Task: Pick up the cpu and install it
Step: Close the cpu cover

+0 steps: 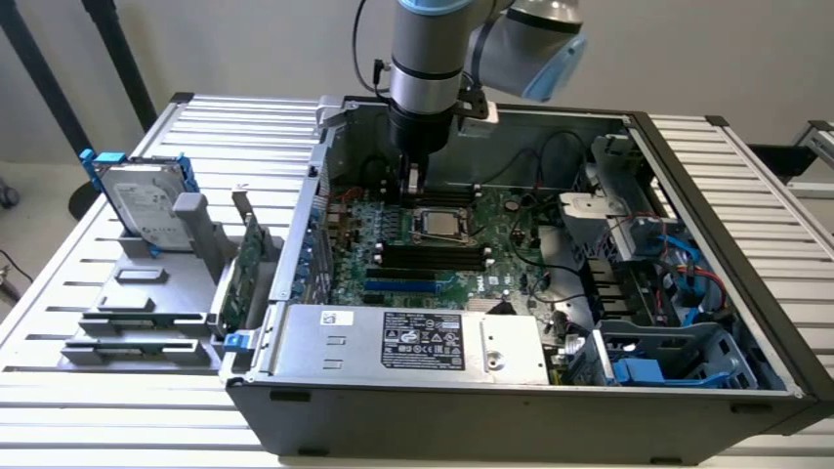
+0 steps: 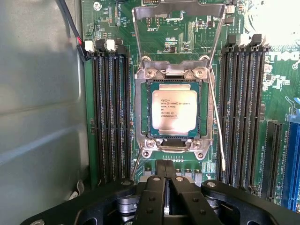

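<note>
Slatted grey metal table (image 1: 756,176) all round, and on it an open dark-grey computer case (image 1: 521,401) with its green motherboard (image 1: 509,259) showing. In the middle of the exterior frame sits the small square cpu with its dull silver top (image 1: 439,225), lying flat inside its socket. The wrist view has it square in the frame (image 2: 174,111), and the silver metal retention frame (image 2: 178,28) above it is hinged up and open, with the thin wire lever (image 2: 216,126) loose beside it.

The black claw (image 1: 413,181) hangs just above the socket's far edge. Its two fingers are pressed together (image 2: 165,165) and pinch nothing.

My read is that the chip is already placed but not clamped down. Whatever follows calls for a light, straight touch, because the raised frame and lever crowd the socket and the memory slots flank both sides.
</note>
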Tool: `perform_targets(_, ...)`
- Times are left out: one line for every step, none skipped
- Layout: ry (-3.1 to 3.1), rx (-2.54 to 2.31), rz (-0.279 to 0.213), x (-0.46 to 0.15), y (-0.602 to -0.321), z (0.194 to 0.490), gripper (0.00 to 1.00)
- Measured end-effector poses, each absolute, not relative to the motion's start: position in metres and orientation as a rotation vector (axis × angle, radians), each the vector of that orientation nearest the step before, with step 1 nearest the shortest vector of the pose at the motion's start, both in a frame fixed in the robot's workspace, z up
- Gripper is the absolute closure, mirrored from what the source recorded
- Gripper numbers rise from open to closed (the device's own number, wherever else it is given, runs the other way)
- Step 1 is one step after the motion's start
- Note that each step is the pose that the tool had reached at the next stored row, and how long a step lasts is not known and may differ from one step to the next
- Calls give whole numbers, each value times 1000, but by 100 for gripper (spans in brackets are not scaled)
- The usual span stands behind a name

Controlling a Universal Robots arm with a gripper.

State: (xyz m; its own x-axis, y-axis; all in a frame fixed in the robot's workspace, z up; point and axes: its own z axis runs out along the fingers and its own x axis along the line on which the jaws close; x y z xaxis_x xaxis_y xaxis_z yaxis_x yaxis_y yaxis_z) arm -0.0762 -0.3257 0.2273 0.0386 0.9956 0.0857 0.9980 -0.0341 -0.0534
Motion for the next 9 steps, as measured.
perform_targets(-2112, -2191, -38, -76, -326, 227, 89)
perform_targets(-2112, -2191, -38, -76, -326, 227, 89)
perform_targets(-2112, -2191, -38, -76, -326, 227, 89)
perform_targets(-2112, -2191, -38, -76, -326, 227, 89)
perform_targets(-2112, -2191, -38, -76, -326, 227, 89)
perform_targets(-2112, -2191, -38, -76, -326, 227, 89)
perform_targets(-2112, -2191, -38, -76, -326, 227, 89)
perform_targets(-2112, -2190, -37, -76, -326, 227, 89)
perform_targets(-2112, -2190, -36, -75, -326, 227, 89)
